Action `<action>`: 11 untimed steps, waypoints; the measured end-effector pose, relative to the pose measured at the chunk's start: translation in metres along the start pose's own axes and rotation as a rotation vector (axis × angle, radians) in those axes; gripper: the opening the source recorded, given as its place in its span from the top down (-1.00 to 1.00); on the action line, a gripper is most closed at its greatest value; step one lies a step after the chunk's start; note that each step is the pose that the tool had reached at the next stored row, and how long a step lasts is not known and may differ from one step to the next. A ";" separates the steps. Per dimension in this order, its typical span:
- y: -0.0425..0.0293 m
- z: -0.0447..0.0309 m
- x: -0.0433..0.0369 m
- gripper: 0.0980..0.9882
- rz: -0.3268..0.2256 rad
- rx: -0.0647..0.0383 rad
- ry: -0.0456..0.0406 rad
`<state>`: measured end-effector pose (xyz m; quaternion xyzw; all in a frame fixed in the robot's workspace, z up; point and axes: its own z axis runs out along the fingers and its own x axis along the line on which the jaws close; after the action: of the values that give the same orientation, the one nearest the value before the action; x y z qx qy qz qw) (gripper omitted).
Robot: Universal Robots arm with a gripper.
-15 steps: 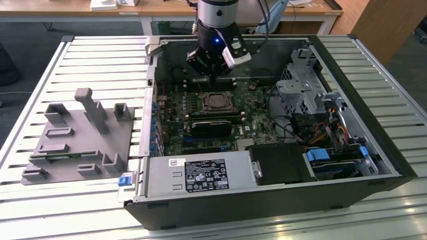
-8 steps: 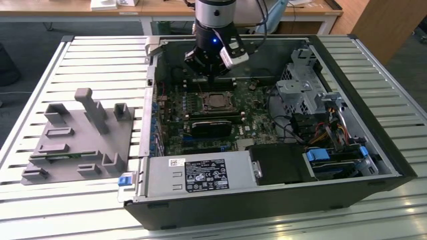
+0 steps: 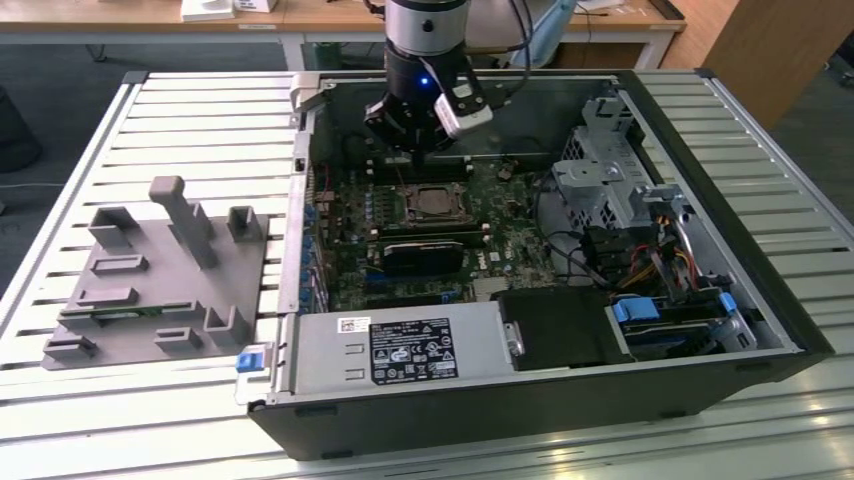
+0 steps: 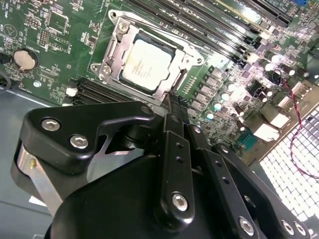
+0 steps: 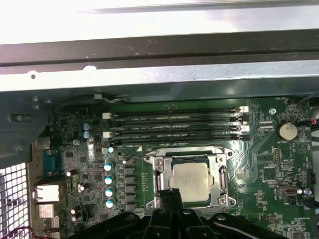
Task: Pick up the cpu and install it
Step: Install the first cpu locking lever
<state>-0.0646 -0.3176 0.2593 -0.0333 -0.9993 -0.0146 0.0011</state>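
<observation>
Sitting in its socket [image 5: 190,178] on the green board [image 5: 264,164], the cpu [image 4: 147,63] is a flat silver square inside a shiny metal frame. The gripper [image 4: 175,107] hangs just above its near edge, black fingers together and empty (matte, bolted). A bump could scratch the lid or bend the frame.

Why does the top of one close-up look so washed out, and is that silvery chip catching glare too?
In the first wrist view, bright light bleaches the case wall white; the cpu stays evenly lit. In the second wrist view, the cpu looks pale and glare blooms over the capacitors, while the dark tool looms sharp.
</observation>
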 end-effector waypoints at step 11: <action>-0.0009 0.0000 0.0125 0.98 0.000 0.000 0.0000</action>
<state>-0.0772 -0.3177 0.2593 -0.0333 -0.9993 -0.0145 0.0011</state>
